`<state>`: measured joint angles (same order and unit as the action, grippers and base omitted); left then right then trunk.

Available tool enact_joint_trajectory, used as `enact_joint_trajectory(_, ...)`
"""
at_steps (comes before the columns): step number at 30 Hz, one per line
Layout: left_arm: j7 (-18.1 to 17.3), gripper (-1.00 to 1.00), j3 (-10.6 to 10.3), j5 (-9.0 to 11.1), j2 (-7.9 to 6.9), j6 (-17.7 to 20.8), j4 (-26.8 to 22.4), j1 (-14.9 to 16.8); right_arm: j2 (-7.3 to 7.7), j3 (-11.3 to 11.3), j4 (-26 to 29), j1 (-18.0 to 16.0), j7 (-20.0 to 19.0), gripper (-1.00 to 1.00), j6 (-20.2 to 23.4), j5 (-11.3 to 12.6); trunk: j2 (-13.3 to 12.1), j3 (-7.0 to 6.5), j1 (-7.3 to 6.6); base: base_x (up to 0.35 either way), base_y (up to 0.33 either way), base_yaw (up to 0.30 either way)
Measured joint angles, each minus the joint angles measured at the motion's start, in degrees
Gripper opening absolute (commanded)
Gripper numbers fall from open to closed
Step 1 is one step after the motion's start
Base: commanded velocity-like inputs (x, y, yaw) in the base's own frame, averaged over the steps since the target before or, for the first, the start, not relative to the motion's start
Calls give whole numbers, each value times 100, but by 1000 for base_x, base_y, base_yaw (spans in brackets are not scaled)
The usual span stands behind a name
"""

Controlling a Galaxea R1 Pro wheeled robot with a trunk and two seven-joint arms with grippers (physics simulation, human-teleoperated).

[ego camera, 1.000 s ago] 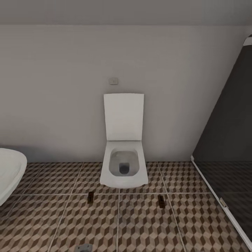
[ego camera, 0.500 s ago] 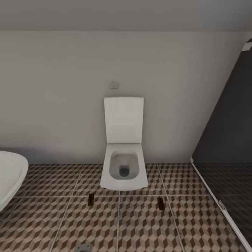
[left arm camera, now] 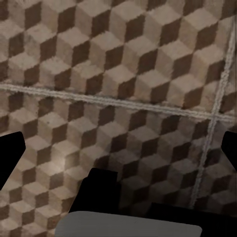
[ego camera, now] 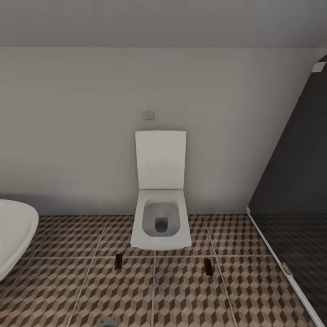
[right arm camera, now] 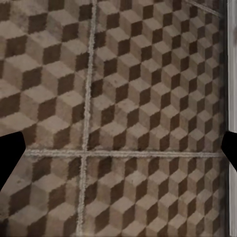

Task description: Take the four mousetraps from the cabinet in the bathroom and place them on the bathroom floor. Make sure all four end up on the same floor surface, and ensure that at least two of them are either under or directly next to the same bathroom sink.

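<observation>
The pale wall (ego camera: 91,127) is the largest thing in the head view and covers most of the upper half. Below it, from 3 o'clock round to 9 o'clock, lies the bathroom floor (ego camera: 181,295) with its brown and beige cube tiles. This is the surface where the mousetraps must finally lie.

At 3 o'clock a dark glass panel (ego camera: 295,181) leans into the picture, and its pale frame runs down to 5 o'clock. It closes that side, so I judge the base cannot pass there. The white toilet (ego camera: 160,225) hangs on the wall in the middle with its lid (ego camera: 161,159) up. It stands directly ahead and blocks the straight way. At 8 o'clock there is the rounded edge of the white sink.

Above the lid is a small wall button (ego camera: 148,115). On the tiles just in front of the toilet, at 7 and 5 o'clock from it, lie two small dark flat pieces (ego camera: 118,260). They are too small for me to tell if they are mousetraps.

The left claw (left arm camera: 118,150) points down at bare tiles. Its dark fingers (left arm camera: 10,153) are spread wide at the two edges and nothing is between them. The right claw (right arm camera: 118,150) is the same, wide and empty over a grout crossing. I think both hang low like this because the robot is only travelling now.
</observation>
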<state>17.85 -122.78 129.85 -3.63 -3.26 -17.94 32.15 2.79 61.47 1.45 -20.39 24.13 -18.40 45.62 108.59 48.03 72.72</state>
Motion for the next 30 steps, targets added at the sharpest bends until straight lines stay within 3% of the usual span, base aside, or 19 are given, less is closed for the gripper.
enact_joint_trajectory(30, -3, 100, -2, 1, -7, 14, -32, 0, -2, 0, 0, 0, 0, 100, 0, 0, -1203, -539, -659, 0, 0, 0)
